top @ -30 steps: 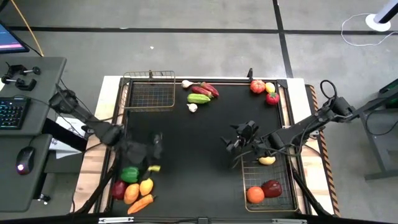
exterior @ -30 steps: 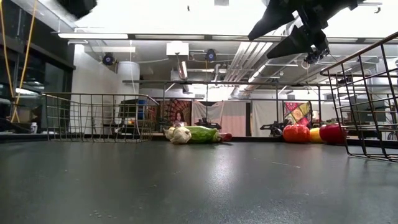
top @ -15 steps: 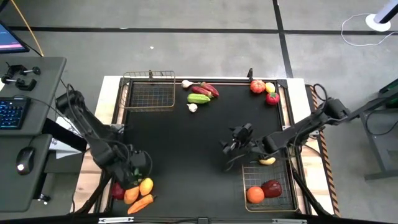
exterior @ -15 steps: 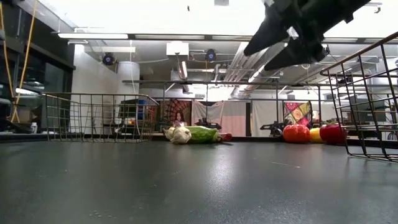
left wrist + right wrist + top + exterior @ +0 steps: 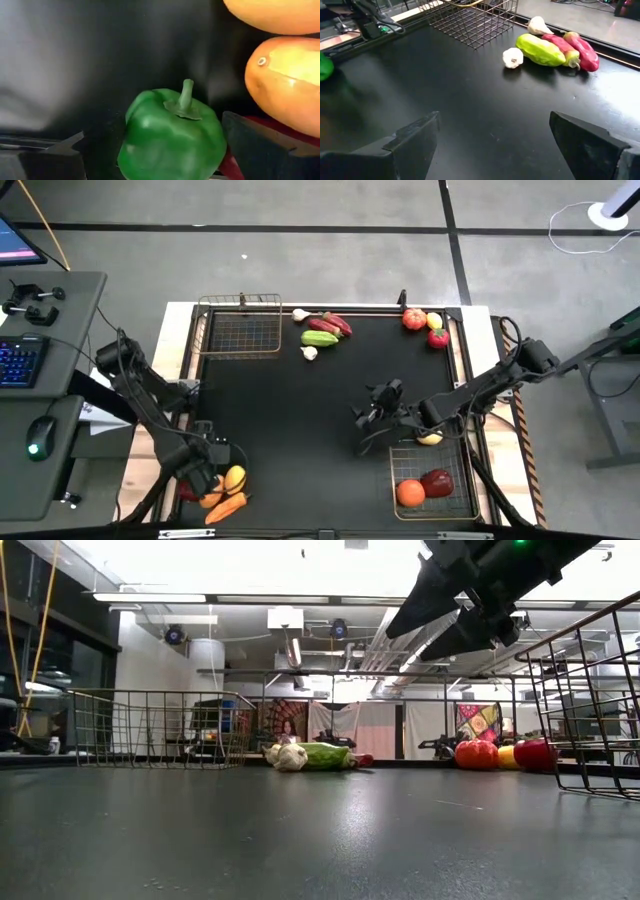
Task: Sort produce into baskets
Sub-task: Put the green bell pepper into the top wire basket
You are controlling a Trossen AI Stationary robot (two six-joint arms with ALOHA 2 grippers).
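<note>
Two dark arms are at work over the black tabletop (image 5: 300, 400), and only one has shifted much in the last second. The left claw (image 5: 205, 472) has been carried from the lower left of the mat down to the produce cluster at the lower-left corner of the high view. Its fingers are spread, and the green toy bell pepper (image 5: 172, 131) is seen between them in the left wrist view, not yet pinched. Beside the pepper lie a yellow lemon-shaped fruit (image 5: 235, 478), an orange-coloured fruit (image 5: 211, 495) and an orange carrot (image 5: 226, 507). A pick of the pepper is judged to be the step in hand.

The right claw (image 5: 372, 416) has drifted only slightly and is held spread and empty above mid-mat, just beside the copper-rimmed wire basket (image 5: 468, 480) at lower right. An orange round fruit (image 5: 410, 493) and a dark-red piece (image 5: 437, 482) are already held in that basket, with a pale yellow piece (image 5: 430, 438) at its upper rim.

The silvery wire basket (image 5: 240, 330) at upper left is seen with nothing in it. Still unsorted along the upper edge are a light-green cucumber-like vegetable (image 5: 320, 338), two white garlic bulbs (image 5: 309, 353) and red pieces at upper right (image 5: 414, 319).

Room is tight at the lower-left corner, where the cluster sits close to the tabletop edge; the centre of the mat is open for carrying.
</note>
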